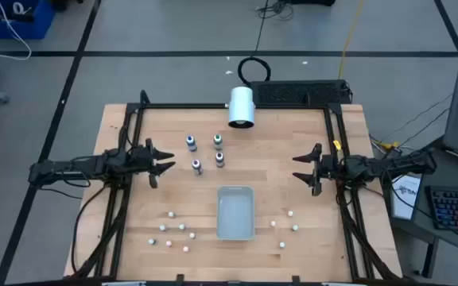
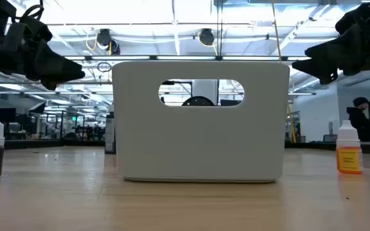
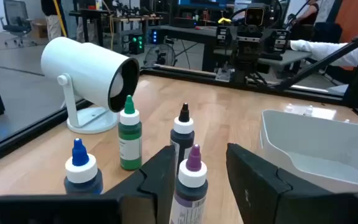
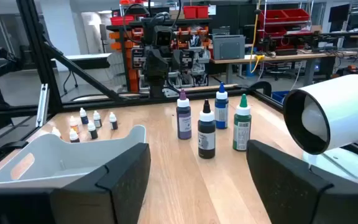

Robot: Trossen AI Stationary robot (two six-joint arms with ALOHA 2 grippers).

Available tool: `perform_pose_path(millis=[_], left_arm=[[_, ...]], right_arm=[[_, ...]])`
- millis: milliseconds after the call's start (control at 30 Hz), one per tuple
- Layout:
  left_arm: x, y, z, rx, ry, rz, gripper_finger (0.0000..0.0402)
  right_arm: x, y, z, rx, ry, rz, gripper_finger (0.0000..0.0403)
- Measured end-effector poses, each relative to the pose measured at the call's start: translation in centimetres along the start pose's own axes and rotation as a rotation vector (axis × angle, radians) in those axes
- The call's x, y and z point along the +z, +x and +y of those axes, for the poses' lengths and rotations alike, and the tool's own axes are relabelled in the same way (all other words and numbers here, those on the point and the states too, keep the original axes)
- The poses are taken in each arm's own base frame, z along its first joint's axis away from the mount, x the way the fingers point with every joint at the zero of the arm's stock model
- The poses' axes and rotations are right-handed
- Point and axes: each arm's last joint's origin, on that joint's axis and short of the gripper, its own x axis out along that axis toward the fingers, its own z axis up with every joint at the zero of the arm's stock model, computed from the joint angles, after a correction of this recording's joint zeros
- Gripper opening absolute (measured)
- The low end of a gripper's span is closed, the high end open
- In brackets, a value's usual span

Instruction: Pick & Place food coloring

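Observation:
Four food coloring bottles stand upright on the wooden table left of centre: blue cap (image 3: 79,163), green cap (image 3: 129,132), black cap (image 3: 183,132) and purple cap (image 3: 192,174). In the high view they form a small cluster (image 1: 206,152). My left gripper (image 1: 168,161) is open at the table's left, a short way from the purple-capped bottle. In the left wrist view its fingers (image 3: 159,180) frame that bottle without touching it. My right gripper (image 1: 299,168) is open at the table's right, pointing toward the bottles (image 4: 207,132), with nothing between its fingers.
A white bin (image 1: 235,213) sits near the front centre of the table and fills the low view (image 2: 201,122). A large white cylinder (image 1: 242,107) lies at the far edge. Small white-capped bottles (image 1: 175,230) (image 1: 286,226) are scattered on both sides of the bin.

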Motion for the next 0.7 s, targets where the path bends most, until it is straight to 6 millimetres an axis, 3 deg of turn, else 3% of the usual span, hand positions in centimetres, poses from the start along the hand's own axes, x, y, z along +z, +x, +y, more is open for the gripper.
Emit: perform_pose_path(millis=[700], left_arm=[[0.0, 0.0, 0.0, 0.0, 0.0, 0.0, 0.0148]], right_arm=[[0.0, 0.0, 0.0, 0.0, 0.0, 0.0, 0.0254]])
